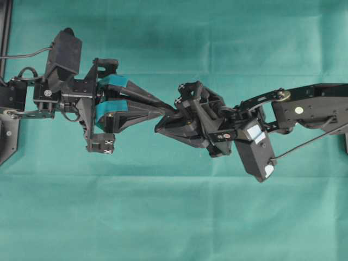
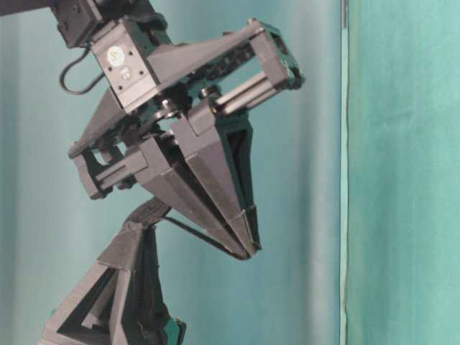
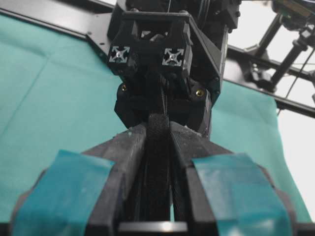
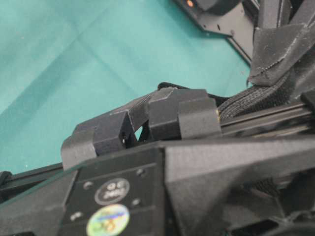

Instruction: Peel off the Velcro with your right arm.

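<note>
The Velcro (image 2: 195, 234) is a thin black strip stretched in the air between the two grippers. My right gripper (image 2: 245, 249) comes down from above with its black pointed fingers shut on one end of it. The other end, with its rounded knob (image 2: 151, 210), sits in my left gripper (image 3: 158, 131), whose teal-padded fingers (image 3: 64, 191) are shut on the fuzzy strip (image 3: 158, 147). From overhead, the left gripper (image 1: 169, 110) and right gripper (image 1: 159, 126) meet tip to tip above the middle of the table. In the right wrist view a textured black piece of Velcro (image 4: 256, 101) shows at the right.
A teal cloth (image 1: 174, 217) covers the table. A black frame rail (image 1: 5, 32) runs along the far left edge. The right arm's cable (image 1: 310, 142) trails off to the right. A teal backdrop (image 2: 402, 172) stands behind the grippers.
</note>
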